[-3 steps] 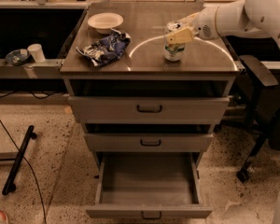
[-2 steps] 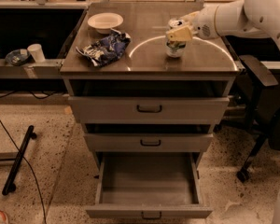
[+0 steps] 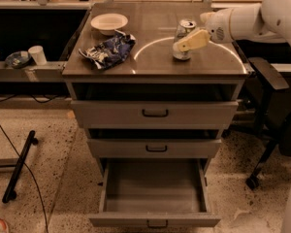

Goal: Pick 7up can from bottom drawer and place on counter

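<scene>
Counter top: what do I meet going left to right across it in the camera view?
Crumpled blue bag → 7up can, with the pincer against its near side → white arm reaching in from the right.

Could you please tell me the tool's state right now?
The tool is at the 7up can standing on the counter; it is open, not gripping it.

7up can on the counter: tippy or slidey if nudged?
Probably slides: the counter looks glossy. Upright and narrow, the 7up can may tip if pushed high; the gripper is at its side. Likely rolls once down.
</scene>
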`<control>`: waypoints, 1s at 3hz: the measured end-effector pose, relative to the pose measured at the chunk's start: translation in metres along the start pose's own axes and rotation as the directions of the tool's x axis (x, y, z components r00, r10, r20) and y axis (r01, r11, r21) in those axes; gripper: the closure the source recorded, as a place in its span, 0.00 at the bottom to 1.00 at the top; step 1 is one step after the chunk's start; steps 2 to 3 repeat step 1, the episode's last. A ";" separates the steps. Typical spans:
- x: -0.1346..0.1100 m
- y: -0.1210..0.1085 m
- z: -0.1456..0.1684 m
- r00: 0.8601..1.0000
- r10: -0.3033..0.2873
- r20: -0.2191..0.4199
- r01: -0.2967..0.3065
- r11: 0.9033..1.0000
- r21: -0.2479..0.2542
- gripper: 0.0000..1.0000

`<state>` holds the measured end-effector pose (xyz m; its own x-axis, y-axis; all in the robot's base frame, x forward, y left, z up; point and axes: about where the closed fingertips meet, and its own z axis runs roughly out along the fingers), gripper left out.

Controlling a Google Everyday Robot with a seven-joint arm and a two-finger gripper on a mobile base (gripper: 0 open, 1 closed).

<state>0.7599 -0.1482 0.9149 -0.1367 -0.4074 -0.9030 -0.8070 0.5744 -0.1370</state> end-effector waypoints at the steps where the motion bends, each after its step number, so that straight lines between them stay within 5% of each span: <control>1: 0.011 -0.011 -0.044 1.000 0.012 0.000 -0.012 0.999 0.042 0.00; 3: 0.011 -0.011 -0.044 1.000 0.012 0.000 -0.012 0.999 0.042 0.00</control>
